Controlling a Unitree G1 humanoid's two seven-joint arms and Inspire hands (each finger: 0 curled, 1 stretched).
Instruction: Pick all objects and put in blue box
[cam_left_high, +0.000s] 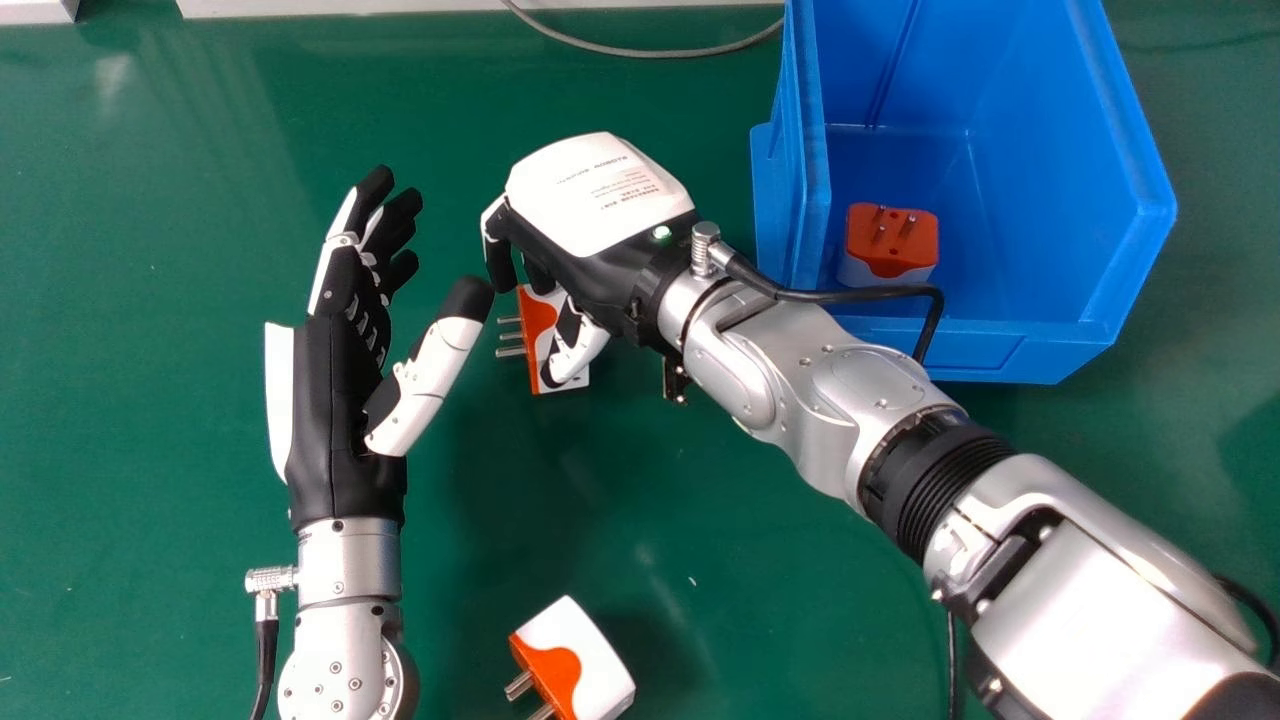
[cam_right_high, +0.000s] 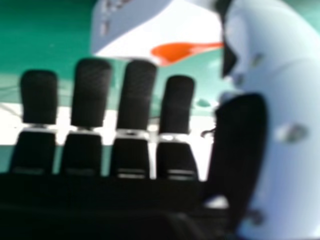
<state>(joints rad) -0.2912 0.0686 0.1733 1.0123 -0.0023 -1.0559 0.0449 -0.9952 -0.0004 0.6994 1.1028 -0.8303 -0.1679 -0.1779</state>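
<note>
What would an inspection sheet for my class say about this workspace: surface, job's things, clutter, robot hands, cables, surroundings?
Surface: green tabletop, glossy, few pale specks.
Job's things: blue box holding first adapter, pins up; second adapter and third adapter on the tabletop, all orange and white.
Clutter: nothing seen.
Grippers: right robot hand partly closed, thumb over second adapter; left robot hand open.
Cables: grey cable beyond the hands; black cable along right arm.
Surroundings: white strip at far edge.

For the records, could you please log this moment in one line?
right hand at plug adapter | second in blue box | third on table
</note>
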